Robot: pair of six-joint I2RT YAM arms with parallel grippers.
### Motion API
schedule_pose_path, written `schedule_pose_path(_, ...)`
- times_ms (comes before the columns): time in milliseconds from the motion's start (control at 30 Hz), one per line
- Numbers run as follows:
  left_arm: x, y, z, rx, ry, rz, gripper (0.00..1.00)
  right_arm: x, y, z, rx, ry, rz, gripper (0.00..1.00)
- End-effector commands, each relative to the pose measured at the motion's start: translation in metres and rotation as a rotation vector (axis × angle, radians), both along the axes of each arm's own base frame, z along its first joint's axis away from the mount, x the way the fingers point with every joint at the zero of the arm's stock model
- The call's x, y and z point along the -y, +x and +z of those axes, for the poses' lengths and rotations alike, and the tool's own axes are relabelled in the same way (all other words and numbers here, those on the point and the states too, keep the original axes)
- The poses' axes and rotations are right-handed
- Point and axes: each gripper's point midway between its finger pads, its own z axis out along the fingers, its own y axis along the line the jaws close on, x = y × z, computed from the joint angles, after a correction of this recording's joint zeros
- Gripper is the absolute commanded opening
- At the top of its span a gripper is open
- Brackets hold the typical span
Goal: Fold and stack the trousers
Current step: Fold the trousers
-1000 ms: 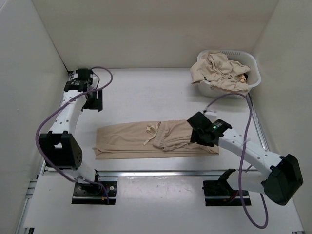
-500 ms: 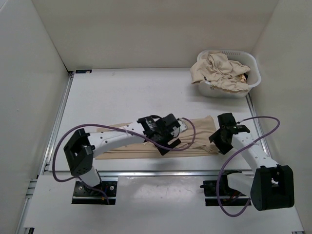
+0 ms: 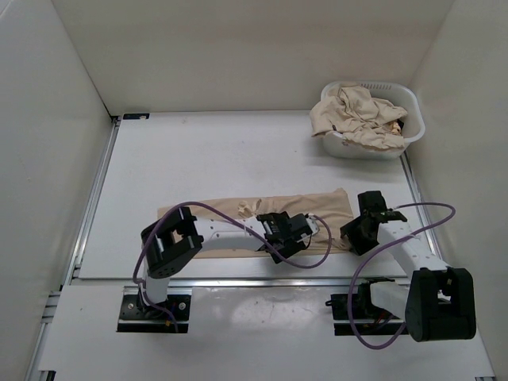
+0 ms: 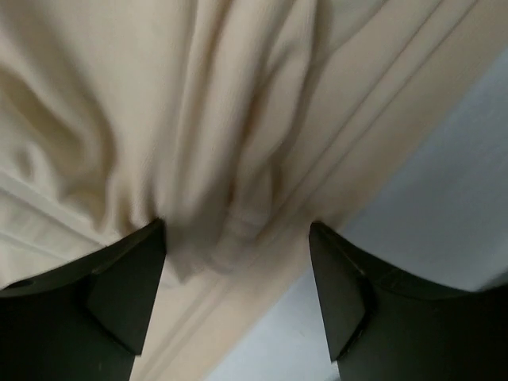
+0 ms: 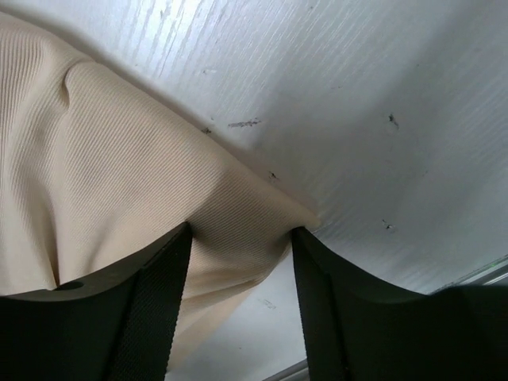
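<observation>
Long beige-tan soft-fabric trousers (image 3: pixel 325 205) lying flat on white worktop (image 3: pixel 198 159), left fingers (image 4: pixel 119 294) released astride a middle fold, right fingers (image 5: pixel 151 309) released astride its corner

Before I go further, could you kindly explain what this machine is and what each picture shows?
These are two robot arms bolted at the near edge of a table. The wide picture looks down from above and behind them; the two close-ups come from a camera on each wrist. One pair of trousers lies flat on the table; crumpled trousers fill a white basket at the far right. The left gripper and right gripper are down on the flat pair, fingers apart with cloth between them; nothing is lifted.
</observation>
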Motion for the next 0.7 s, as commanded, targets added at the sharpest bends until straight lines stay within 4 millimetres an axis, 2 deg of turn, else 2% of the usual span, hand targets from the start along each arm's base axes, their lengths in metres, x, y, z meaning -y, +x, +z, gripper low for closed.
schedule_pose_path(0, -0.008, 0.019, -0.002, 0.109, 0.018, 0.054, 0.82, 0.008, -0.001, -0.004, -0.003, -0.013, -0.055, 0.57)
schedule_pose_path(67, -0.009, 0.025, 0.001, 0.146, 0.022, 0.071, 0.75, 0.010, -0.006, -0.008, -0.023, -0.015, -0.065, 0.48)
schedule_pose_path(100, -0.009, 0.025, 0.001, 0.146, 0.022, 0.071, 0.65, 0.012, -0.010, -0.010, -0.042, -0.027, -0.067, 0.42)
schedule_pose_path(200, -0.006, 0.028, 0.013, 0.163, -0.004, 0.078, 0.46, 0.019, -0.018, -0.016, -0.084, -0.043, -0.093, 0.27)
schedule_pose_path(233, -0.009, 0.027, 0.010, 0.160, 0.004, 0.077, 0.31, 0.021, -0.020, -0.016, -0.093, -0.043, -0.102, 0.24)
schedule_pose_path(300, -0.012, 0.027, 0.015, 0.172, 0.001, 0.082, 0.14, 0.025, -0.024, -0.018, -0.115, -0.060, -0.094, 0.15)
schedule_pose_path(333, -0.018, 0.025, 0.011, 0.165, 0.021, 0.080, 0.14, 0.027, -0.025, -0.020, -0.124, -0.069, -0.096, 0.14)
schedule_pose_path(400, -0.018, 0.025, 0.021, 0.171, 0.004, 0.082, 0.14, 0.029, -0.028, -0.020, -0.136, -0.075, -0.084, 0.14)
schedule_pose_path(433, -0.021, 0.024, 0.023, 0.169, 0.011, 0.081, 0.18, 0.029, -0.028, -0.020, -0.136, -0.075, -0.084, 0.14)
schedule_pose_path(467, -0.021, 0.024, 0.026, 0.171, 0.002, 0.082, 0.33, 0.031, -0.029, -0.020, -0.138, -0.076, -0.084, 0.14)
schedule_pose_path(500, -0.021, 0.018, 0.028, 0.159, 0.005, 0.067, 0.65, 0.031, -0.029, -0.020, -0.138, -0.076, -0.084, 0.15)
schedule_pose_path(533, -0.021, 0.018, 0.028, 0.159, 0.005, 0.067, 0.71, 0.031, -0.029, -0.020, -0.140, -0.079, -0.074, 0.16)
schedule_pose_path(600, -0.023, 0.017, 0.027, 0.155, 0.016, 0.066, 0.74, 0.031, -0.027, -0.020, -0.131, -0.079, -0.074, 0.16)
schedule_pose_path(667, -0.022, 0.022, 0.036, 0.160, 0.001, 0.078, 0.74, 0.030, -0.027, -0.020, -0.132, -0.072, -0.063, 0.16)
